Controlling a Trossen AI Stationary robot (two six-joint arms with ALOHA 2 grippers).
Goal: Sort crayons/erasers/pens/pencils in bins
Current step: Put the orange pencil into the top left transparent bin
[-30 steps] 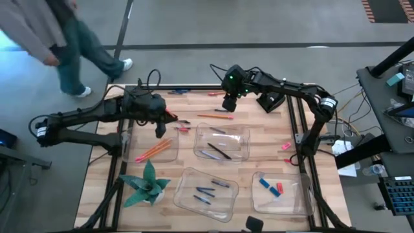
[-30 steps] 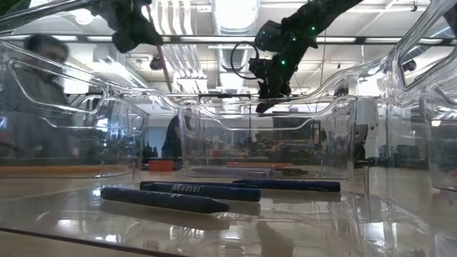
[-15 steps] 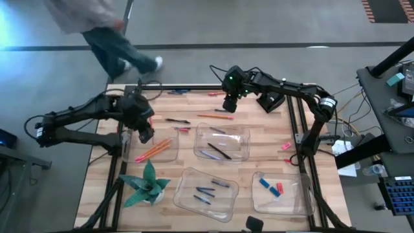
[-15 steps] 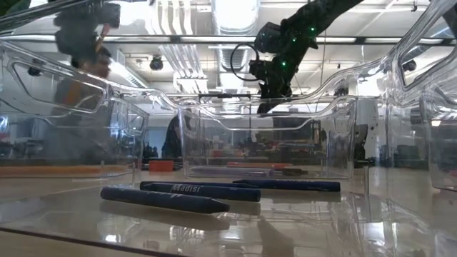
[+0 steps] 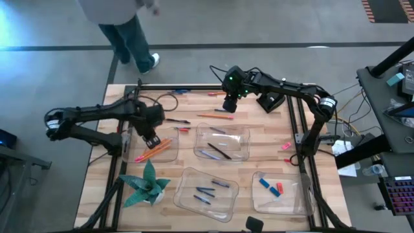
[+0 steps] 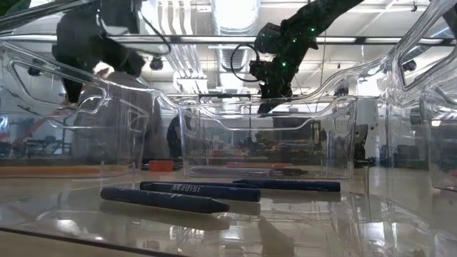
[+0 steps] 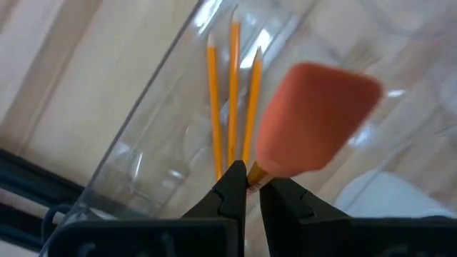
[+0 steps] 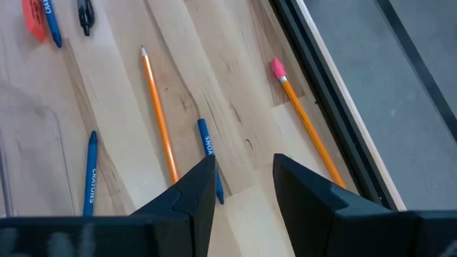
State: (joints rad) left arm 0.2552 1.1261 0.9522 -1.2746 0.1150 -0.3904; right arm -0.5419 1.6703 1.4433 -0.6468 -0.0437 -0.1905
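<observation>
My left gripper point(image 5: 150, 139) point(image 7: 251, 177) points straight down over the left bin point(image 5: 163, 154) and is shut on an orange pencil with a pink eraser cap point(image 7: 314, 118). Orange pencils point(image 7: 223, 107) lie on that bin's floor. My right gripper point(image 5: 229, 103) point(image 8: 244, 171) hovers open above the far part of the table. Beneath it lie a loose pencil point(image 8: 158, 118), a blue crayon point(image 8: 211, 160) and a second pencil with a pink eraser tip point(image 8: 303, 118). The other bins hold pens point(image 5: 218, 151), crayons point(image 5: 206, 191) and erasers point(image 5: 272, 186). My left gripper pinches the pencil's shaft point(image 7: 255, 171) between its two fingers, just below the eraser cap. The fingers come from above, pointing down. The capped end sticks up past the fingers toward the wrist. The pencil is lifted clear, above the bin.
A black pen point(image 5: 176, 120), a red piece point(image 5: 183, 129) and a pink eraser point(image 5: 286, 146) lie loose on the wood. A green paper plant point(image 5: 145, 184) stands at the near left. A person point(image 5: 123, 26) walks beyond the table's far edge.
My left gripper has come down and toward the table's near-left, over the left bin, tipping from a slant to straight down, with the pencil still in it. The person behind the table has walked toward the right.
</observation>
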